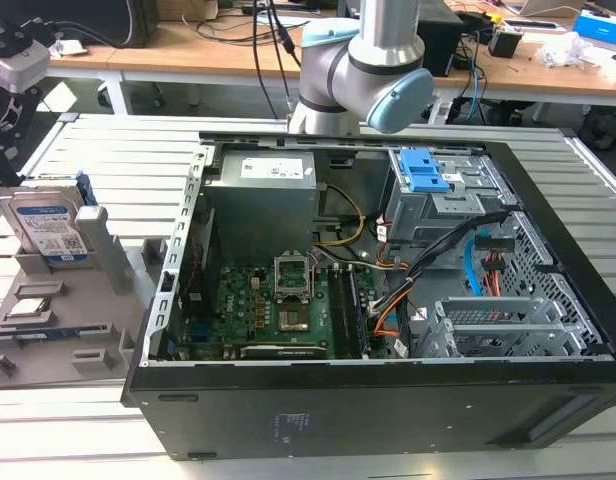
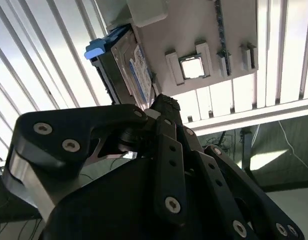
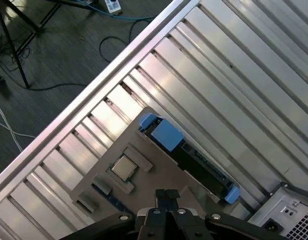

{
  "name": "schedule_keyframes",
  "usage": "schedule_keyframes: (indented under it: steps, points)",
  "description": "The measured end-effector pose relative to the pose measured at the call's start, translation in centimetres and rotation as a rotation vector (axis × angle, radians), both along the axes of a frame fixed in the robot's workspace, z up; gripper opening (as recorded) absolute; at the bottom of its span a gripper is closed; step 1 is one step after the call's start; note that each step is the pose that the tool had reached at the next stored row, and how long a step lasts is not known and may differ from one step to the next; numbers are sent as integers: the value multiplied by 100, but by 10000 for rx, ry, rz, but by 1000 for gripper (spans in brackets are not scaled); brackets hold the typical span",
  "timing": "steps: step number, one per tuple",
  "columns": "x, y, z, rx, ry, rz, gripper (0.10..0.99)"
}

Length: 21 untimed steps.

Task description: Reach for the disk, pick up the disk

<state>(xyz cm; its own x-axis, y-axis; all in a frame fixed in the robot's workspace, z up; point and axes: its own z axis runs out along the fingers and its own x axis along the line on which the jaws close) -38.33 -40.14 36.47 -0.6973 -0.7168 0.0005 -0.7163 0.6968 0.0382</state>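
Observation:
The disk (image 1: 50, 228) stands on edge in a slot of a grey holder tray (image 1: 108, 320) at the exterior view's left, its blue-and-white label facing the camera. My gripper (image 1: 8, 150) hangs just above and behind it, apart from it. In the first wrist view the disk (image 3: 166, 134) is seen edge-on, with its blue side frame along the upper edge, a little beyond my gripper (image 3: 167, 194). The fingertips are pressed together with nothing between them. In the second wrist view the disk (image 2: 126, 65) lies just past my gripper (image 2: 165, 104).
An open black computer case (image 1: 388, 400) fills the middle of the slatted metal table, with a grey power-supply box (image 1: 263, 195) and a blue clip (image 1: 423, 170) inside. A processor chip (image 3: 125, 167) sits on the tray near the disk. The table edge and the floor lie beyond.

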Motion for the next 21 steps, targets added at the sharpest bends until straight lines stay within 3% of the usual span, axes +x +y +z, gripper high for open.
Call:
schedule_keyframes:
  steps: [9, 21]
  points:
    - [0, 0, 0, 0, 0, 1042, 106]
    - [0, 0, 0, 0, 0, 2848, 106]
